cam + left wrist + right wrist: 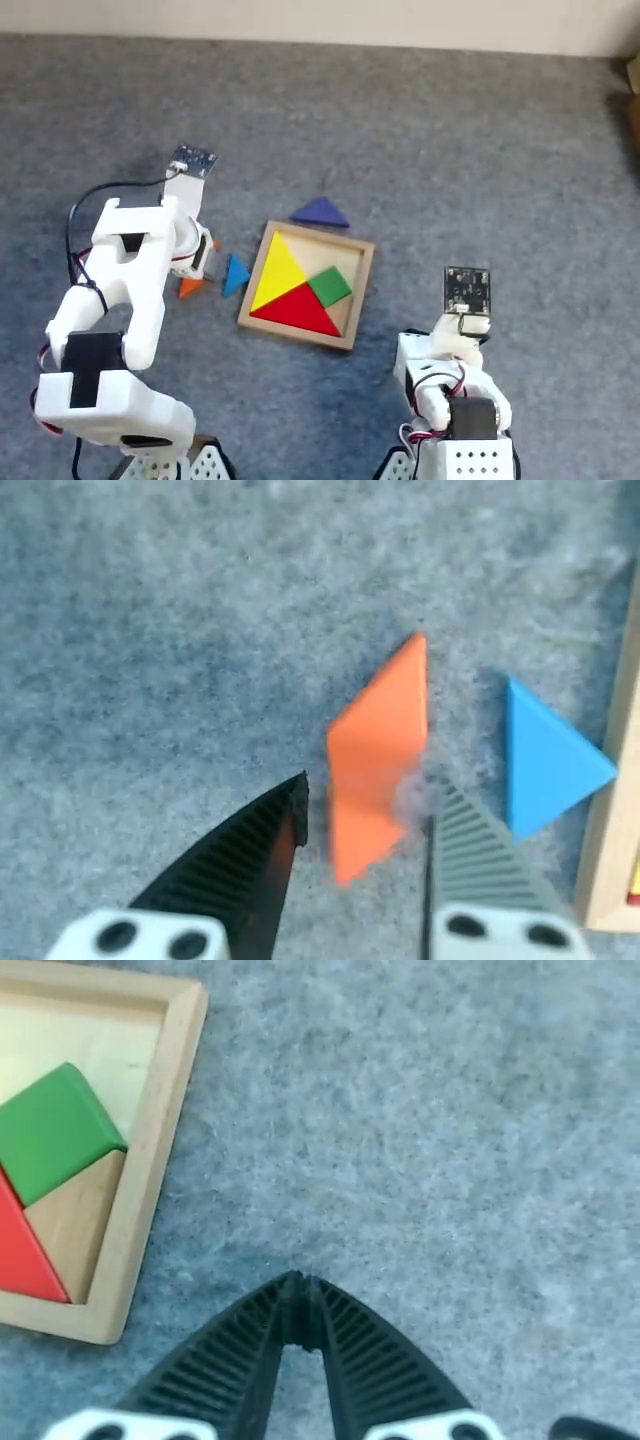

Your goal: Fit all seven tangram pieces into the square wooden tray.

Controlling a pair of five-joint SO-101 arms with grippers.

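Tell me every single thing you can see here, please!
wooden tray: one, light wood, middle of the carpet.
yellow triangle: one, yellow, inside the tray.
red triangle: one, red, inside the tray, against the yellow one.
green square: one, green, inside the tray, touching both triangles.
purple triangle: one, dark purple-blue, on the carpet just outside the tray.
blue triangle: one, blue, on the carpet between the tray and the orange piece.
orange parallelogram: one, orange, on the carpet between the left arm's jaws.
carpet: one, grey, under everything.
left arm: one, white, jaws open around the orange parallelogram.
right arm: one, white, jaws shut over bare carpet beside the tray.
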